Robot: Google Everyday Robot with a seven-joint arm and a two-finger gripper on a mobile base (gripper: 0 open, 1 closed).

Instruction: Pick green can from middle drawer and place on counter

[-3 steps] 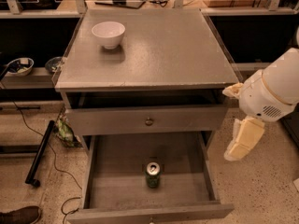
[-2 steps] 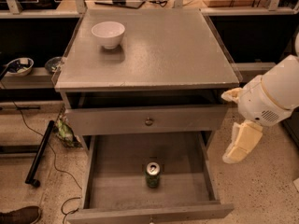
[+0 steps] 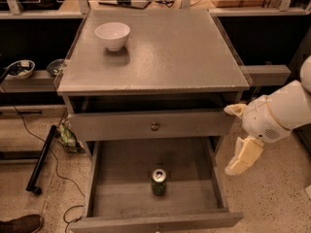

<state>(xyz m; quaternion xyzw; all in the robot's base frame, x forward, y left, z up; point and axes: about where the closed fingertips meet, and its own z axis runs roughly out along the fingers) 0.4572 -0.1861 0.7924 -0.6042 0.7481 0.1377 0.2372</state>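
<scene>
Little differs on the left from a second ago: we see the white bowl (image 3: 112,34) at the same spot near the back left corner of the counter (image 3: 184,57). Below the counter's pale front edge, the drawer front (image 3: 112,125) with its round brass knob (image 3: 155,126) is as it was. Beneath that, the middle drawer (image 3: 192,193) is pulled out as before, its grey floor in full view. The green can (image 3: 158,181) stands upright on that floor, about midway between the side walls and nearer the front wall, silver top up. It has not moved and nothing touches it. Further right we find the one change: the gripper (image 3: 233,140) hangs outside the drawer's right wall, beside the cabinet's right front corner, and has eased slightly left and lower than it was. Its two cream fingers (image 3: 244,155) are spread well apart, released and grasping nothing, well clear of the can.
</scene>
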